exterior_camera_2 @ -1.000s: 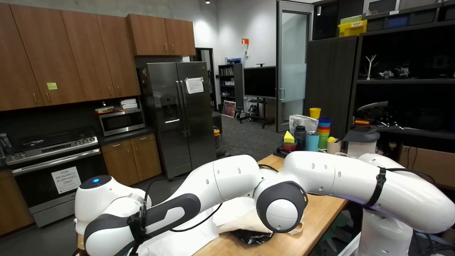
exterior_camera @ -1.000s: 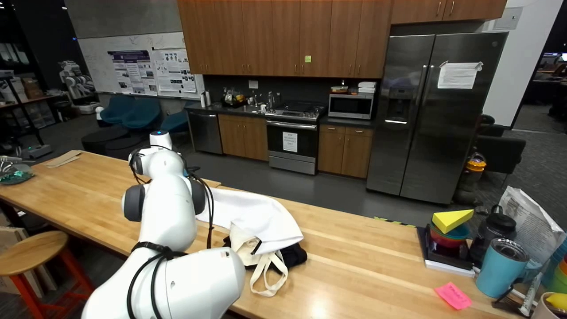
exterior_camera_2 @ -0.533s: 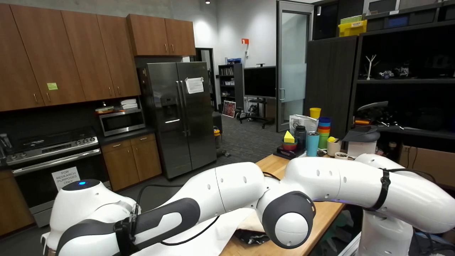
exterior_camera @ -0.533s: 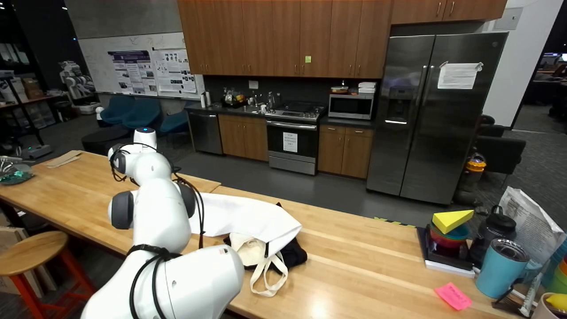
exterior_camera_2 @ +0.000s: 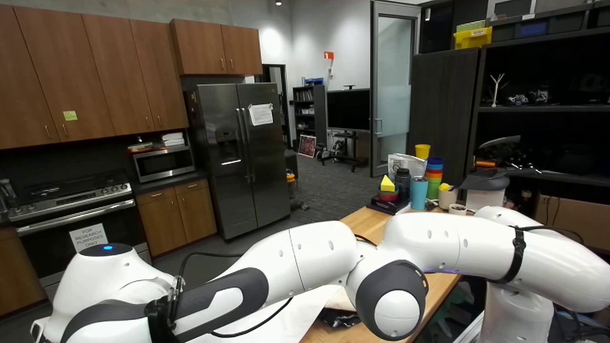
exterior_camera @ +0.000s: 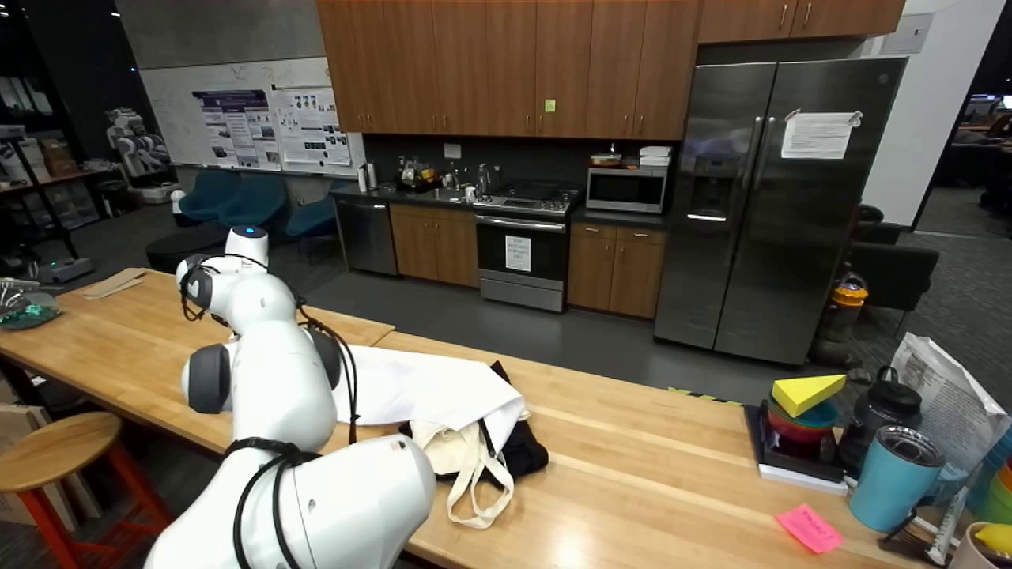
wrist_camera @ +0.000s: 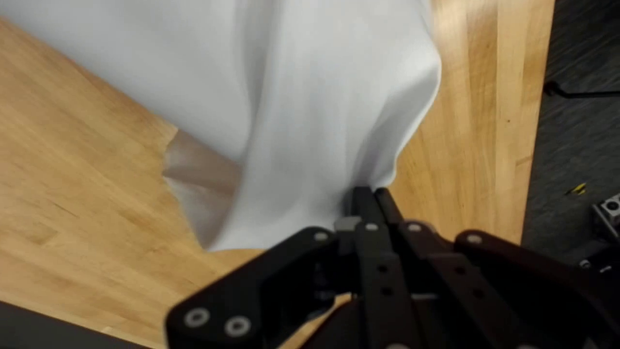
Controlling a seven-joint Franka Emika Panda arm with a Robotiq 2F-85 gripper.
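In the wrist view, your black two-fingered claw (wrist_camera: pixel 372 195) has its tips pressed nearly together, pinching the edge of a smooth white cloth (wrist_camera: pixel 310 111), which creases into long folds leading to them. From the claw, the cloth runs out across the light wooden desk (wrist_camera: pixel 72 160); in an exterior view, its far end overlaps a strap-handled cream fabric bag (exterior_camera: pixel 445 450) and a crumpled black bundle (exterior_camera: pixel 527 453). Farther along the desk, you see a bright pink paper note (exterior_camera: pixel 809 527), a lidded light-blue cylindrical tumbler (exterior_camera: pixel 893 484), and a yellow wedge-shaped block (exterior_camera: pixel 806 393) resting on stacked red and teal bowls (exterior_camera: pixel 794 431).
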